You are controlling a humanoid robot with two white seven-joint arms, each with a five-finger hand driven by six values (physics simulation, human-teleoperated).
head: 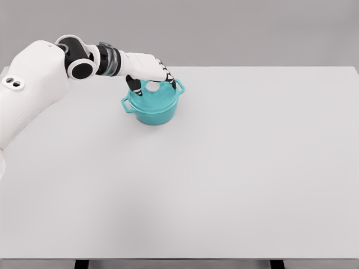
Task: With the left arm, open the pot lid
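The teal pot point(152, 106) is sitting far left on the bench point(235, 179), the left hand point(150, 75) hanging over its lid point(152, 92); bare bench is lying open to the right and in front.

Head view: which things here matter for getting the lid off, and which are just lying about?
For the job:
- teal pot
- its lid, on the pot, white knob showing
- left hand, over the lid, fingers reaching down around it

Just there:
- white table, bearing the pot; nothing else lies on it

Single head view, high and forward-facing, down over the table point(235, 185).
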